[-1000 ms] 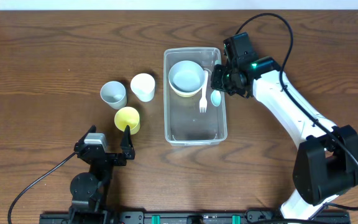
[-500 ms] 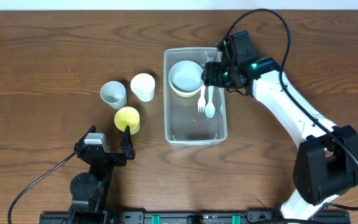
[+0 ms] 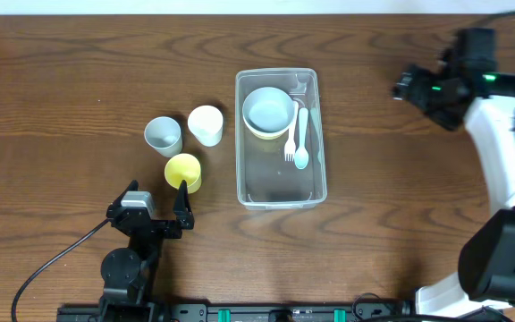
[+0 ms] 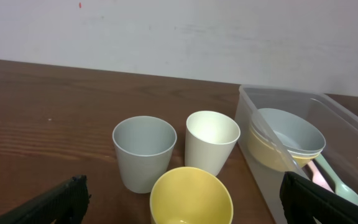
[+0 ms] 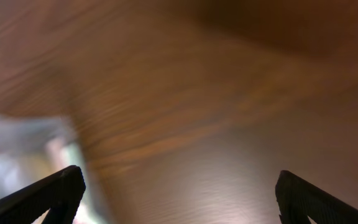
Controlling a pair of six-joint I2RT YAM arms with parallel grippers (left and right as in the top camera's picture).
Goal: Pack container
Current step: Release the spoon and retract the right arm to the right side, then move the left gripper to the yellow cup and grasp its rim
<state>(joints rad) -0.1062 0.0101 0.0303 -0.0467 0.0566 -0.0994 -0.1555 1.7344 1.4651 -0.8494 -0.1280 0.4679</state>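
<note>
The clear container [image 3: 280, 183] stands at the table's middle. At its far end a grey-blue bowl [image 3: 267, 111] is nested in a yellow one. Beside the bowls, inside the tub, lie a pink fork [image 3: 291, 136] and a pale blue spoon [image 3: 302, 143]. My right gripper [image 3: 404, 88] hangs open and empty, well to the right of the container. Its own blurred view shows bare wood between the fingers [image 5: 50, 194], with the container [image 5: 14, 146] at the left edge. My left gripper [image 4: 182, 205] is open near the front edge, with the yellow cup [image 4: 191, 196] just ahead of it.
Left of the container stand three cups: grey-blue [image 3: 163, 135], white [image 3: 206, 124] and yellow [image 3: 183, 172]. The left wrist view shows the grey-blue cup [image 4: 144, 152], the white cup [image 4: 211, 142] and the container's wall [image 4: 353, 140].
My right gripper opened, left the spoon lying in the container beside the fork, and swung away to the right. The left arm has not moved.
</note>
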